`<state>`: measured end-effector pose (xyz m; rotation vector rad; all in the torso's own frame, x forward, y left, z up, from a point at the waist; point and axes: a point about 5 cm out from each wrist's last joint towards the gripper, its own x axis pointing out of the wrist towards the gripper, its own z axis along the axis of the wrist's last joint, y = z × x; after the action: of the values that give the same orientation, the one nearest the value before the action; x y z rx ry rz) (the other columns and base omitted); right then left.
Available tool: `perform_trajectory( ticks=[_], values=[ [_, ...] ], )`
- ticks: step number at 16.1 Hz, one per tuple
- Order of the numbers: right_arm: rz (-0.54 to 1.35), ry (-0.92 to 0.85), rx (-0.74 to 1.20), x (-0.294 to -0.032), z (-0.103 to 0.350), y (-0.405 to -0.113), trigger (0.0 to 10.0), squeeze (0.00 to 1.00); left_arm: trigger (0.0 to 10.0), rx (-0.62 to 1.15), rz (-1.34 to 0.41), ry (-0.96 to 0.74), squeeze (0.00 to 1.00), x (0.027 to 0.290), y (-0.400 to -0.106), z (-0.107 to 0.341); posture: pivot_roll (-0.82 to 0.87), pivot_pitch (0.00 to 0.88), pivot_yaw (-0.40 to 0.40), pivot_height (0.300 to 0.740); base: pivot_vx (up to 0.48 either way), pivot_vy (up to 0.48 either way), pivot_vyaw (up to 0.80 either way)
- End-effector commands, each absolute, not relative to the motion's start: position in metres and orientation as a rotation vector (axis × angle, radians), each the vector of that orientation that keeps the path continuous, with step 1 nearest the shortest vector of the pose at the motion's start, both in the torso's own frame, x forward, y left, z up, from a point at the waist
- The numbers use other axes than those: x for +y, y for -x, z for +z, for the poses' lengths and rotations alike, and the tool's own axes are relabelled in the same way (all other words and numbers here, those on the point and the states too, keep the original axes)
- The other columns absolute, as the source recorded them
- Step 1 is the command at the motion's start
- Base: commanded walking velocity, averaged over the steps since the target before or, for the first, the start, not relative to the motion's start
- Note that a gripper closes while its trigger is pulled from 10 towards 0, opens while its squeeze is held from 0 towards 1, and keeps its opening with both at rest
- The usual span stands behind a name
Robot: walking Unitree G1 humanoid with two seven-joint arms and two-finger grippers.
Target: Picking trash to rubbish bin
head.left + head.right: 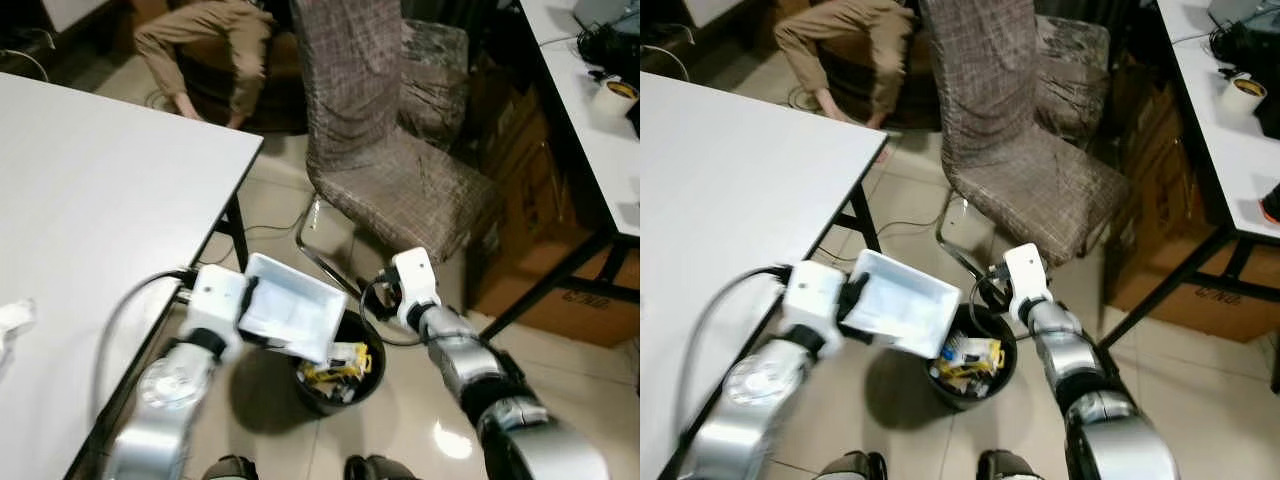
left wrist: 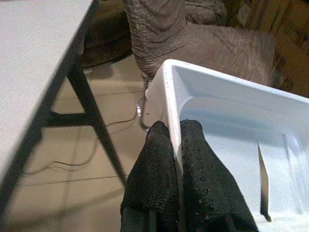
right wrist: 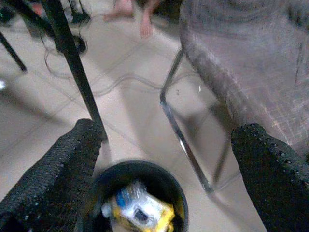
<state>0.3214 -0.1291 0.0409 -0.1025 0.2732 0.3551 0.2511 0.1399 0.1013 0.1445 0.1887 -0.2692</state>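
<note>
Beige floor tiles (image 1: 420,420) run under a black round rubbish bin (image 1: 340,385), the reference point here. Bin holds yellow-and-white wrappers (image 3: 140,210) and crumpled packaging near its bottom.

Left pincer (image 2: 175,145): fingers (image 2: 203,179) clamped flat on the rim of a white plastic tray (image 1: 292,308). Tray is rectangular, shallow, glossy, inside looks bare. It is tilted, low edge over the bin's mouth, overlapping the bin's left rim.

Right pincer (image 3: 166,159): fingers spread wide, nothing between them, hovering above the bin's right side.

White counter (image 1: 90,200) on black legs stands left of the bin. Beyond the bin, a chair (image 1: 385,150) with brown checked cover on a chrome frame. Farther behind the chair, a person (image 1: 210,45) in tan clothing sits on a seat. A second white counter (image 1: 600,130) stands right of the bin, cardboard boxes (image 1: 560,280) beneath it.
</note>
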Motion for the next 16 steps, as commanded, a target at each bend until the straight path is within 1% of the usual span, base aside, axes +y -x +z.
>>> perform_trajectory(
  ticks=[1,3,4,5,6,8,9,12,15,16],
  values=[
    [0.333,0.106,0.256,-0.136,0.040,-0.312,10.0,0.00,10.0,0.228,-0.267,-0.124,0.00,0.136,-0.251,0.087,-0.19,0.047,-0.040,0.740,0.000,0.000,0.00],
    [0.306,0.109,0.244,-0.144,0.040,-0.297,10.0,0.00,10.0,0.264,-0.290,-0.117,0.00,0.129,-0.251,0.076,-0.21,0.042,-0.031,0.740,0.000,0.000,0.00],
    [0.277,0.113,0.255,-0.153,0.040,-0.277,10.0,0.00,10.0,0.269,-0.359,-0.179,0.00,0.120,-0.252,0.066,-0.25,0.030,-0.019,0.740,0.000,0.000,0.00],
    [0.274,0.126,0.265,-0.157,0.041,-0.263,10.0,0.00,10.0,0.276,-0.392,-0.208,0.00,0.115,-0.254,0.061,-0.26,0.032,-0.014,0.740,0.000,0.000,0.00],
    [0.274,0.145,0.272,-0.159,0.041,-0.255,10.0,0.00,10.0,0.281,-0.405,-0.202,0.00,0.113,-0.258,0.059,-0.27,0.026,-0.006,0.740,0.000,0.000,0.00],
    [0.272,0.178,0.303,-0.163,0.050,-0.232,10.0,0.00,10.0,0.266,-0.448,-0.206,0.00,0.101,-0.277,0.057,-0.29,0.025,-0.003,0.740,0.000,0.000,0.00],
    [0.279,0.190,0.330,-0.162,0.057,-0.221,10.0,0.00,10.0,0.263,-0.459,-0.212,0.00,0.093,-0.291,0.055,-0.29,0.021,-0.006,0.740,0.000,0.000,0.00],
    [0.365,0.211,0.369,-0.154,0.067,-0.205,10.0,0.00,10.0,0.288,-0.491,-0.247,0.00,0.081,-0.306,0.048,-0.32,0.021,-0.014,0.740,0.000,0.000,0.00],
    [0.389,0.227,0.406,-0.157,0.075,-0.197,10.0,0.00,10.0,0.310,-0.519,-0.273,0.00,0.074,-0.315,0.044,-0.34,0.019,-0.016,0.740,0.000,0.000,0.00],
    [0.374,0.203,0.427,-0.160,0.078,-0.194,10.0,0.00,10.0,0.315,-0.523,-0.287,0.00,0.072,-0.318,0.043,-0.34,0.024,-0.019,0.740,0.000,0.000,0.00]
  ],
)
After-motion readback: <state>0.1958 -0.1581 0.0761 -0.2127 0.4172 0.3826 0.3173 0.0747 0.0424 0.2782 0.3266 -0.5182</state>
